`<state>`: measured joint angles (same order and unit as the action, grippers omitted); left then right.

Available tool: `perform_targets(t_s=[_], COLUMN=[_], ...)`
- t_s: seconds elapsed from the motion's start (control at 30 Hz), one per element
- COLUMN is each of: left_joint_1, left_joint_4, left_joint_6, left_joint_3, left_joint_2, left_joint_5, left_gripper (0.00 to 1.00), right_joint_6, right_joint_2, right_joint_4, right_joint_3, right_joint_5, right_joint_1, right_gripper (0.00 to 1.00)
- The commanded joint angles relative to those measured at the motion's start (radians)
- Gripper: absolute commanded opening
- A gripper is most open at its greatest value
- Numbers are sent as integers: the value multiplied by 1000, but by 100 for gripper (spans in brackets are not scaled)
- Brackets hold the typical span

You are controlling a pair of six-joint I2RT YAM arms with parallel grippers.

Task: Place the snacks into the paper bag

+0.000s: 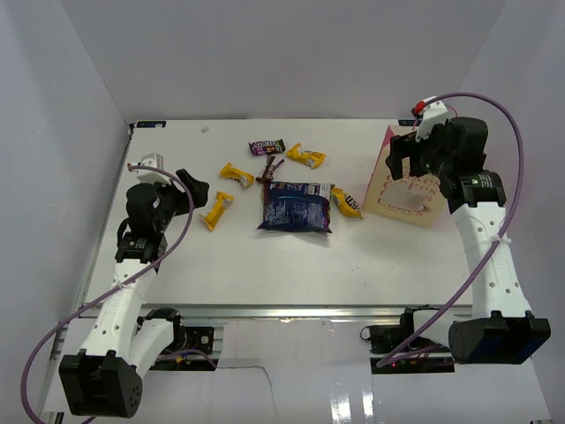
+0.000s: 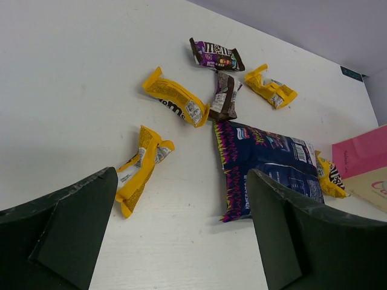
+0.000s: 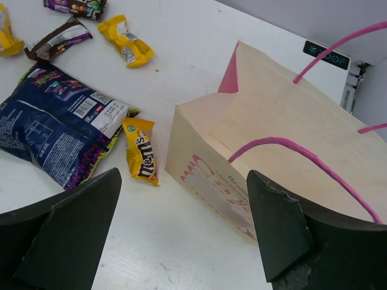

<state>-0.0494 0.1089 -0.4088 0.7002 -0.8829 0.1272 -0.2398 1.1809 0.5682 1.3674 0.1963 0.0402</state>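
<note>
The dark-blue snack bag (image 1: 296,206) lies flat mid-table, with yellow packets (image 1: 216,210) (image 1: 237,175) (image 1: 306,156) and a purple bar (image 1: 267,147) and a brown bar (image 1: 268,170) around it. One yellow packet (image 1: 347,202) lies between the blue bag and the paper bag (image 1: 404,196). My left gripper (image 1: 195,188) is open and empty, left of the snacks; its wrist view shows the nearest yellow packet (image 2: 140,169) and the blue bag (image 2: 266,163) ahead. My right gripper (image 1: 413,166) is open and empty over the paper bag (image 3: 272,145), whose mouth is open with pink handles up.
White walls enclose the table on the left, back and right. The metal rail with the arm bases (image 1: 291,314) runs along the near edge. A small fixture (image 1: 146,124) sits at the back left corner.
</note>
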Motion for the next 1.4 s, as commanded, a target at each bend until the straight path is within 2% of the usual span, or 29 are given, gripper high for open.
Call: perform_targets(t_s=[0.0,0.03,0.07,0.1,0.13,0.17,0.2,0.23,0.33,0.37,0.4,0.43,0.47,0.5,0.53,0.67,0.73,0.9,1.13,1.37], left_joint_1=[0,0,0,0,0,0,0,0,0,0,0,0,0,0,0,0,0,0,0,0], left_joint_4=[2,2,0,0,-3,-3,-3,-2,3,8,11,27,38,61,75,113,114,124,83,81], left_joint_6=[-7,-8,-12,-12,-13,-16,-18,-19,-24,-24,-28,-31,-36,-47,-54,-116,-146,-162,-188,-174], left_joint_3=[30,31,32,33,36,39,42,47,50,50,51,53,61,62,59,3,-42,-62,-58,-27], left_joint_2=[7,7,2,1,-4,-13,-17,-22,-27,-25,-22,-22,-19,-11,-5,56,94,104,15,-42], left_joint_5=[32,35,38,43,46,51,61,64,80,81,83,81,84,88,94,91,92,86,110,138], left_gripper=[98,98,98,98,98,98,98,98,98,98,98,98,98,98,98,98,98,98,98,98], right_joint_6=[-54,-114,-294,-390,-491,-579,-581,-611,-520,-512,-456,-407,-374,-295,-265,-220,-242,-270,-239,-201], right_joint_2=[6,6,5,-3,-13,-15,-1,20,144,198,324,394,467,594,641,799,829,850,832,885], right_joint_4=[-8,19,42,64,129,131,125,166,138,160,163,168,200,211,217,168,151,139,94,98], right_joint_3=[41,45,39,29,18,0,-5,-1,2,18,80,132,197,332,387,516,516,487,306,256], right_joint_5=[116,188,365,453,519,502,450,409,263,174,102,41,-27,-75,-93,-181,-222,-317,-394,-362], right_joint_1=[7,10,19,35,96,154,232,359,549,579,619,621,616,600,583,534,503,438,414,406], right_gripper=[90,90,90,90,90,90,90,90,90,90,90,92,99,98,94,93,92,79,61,62])
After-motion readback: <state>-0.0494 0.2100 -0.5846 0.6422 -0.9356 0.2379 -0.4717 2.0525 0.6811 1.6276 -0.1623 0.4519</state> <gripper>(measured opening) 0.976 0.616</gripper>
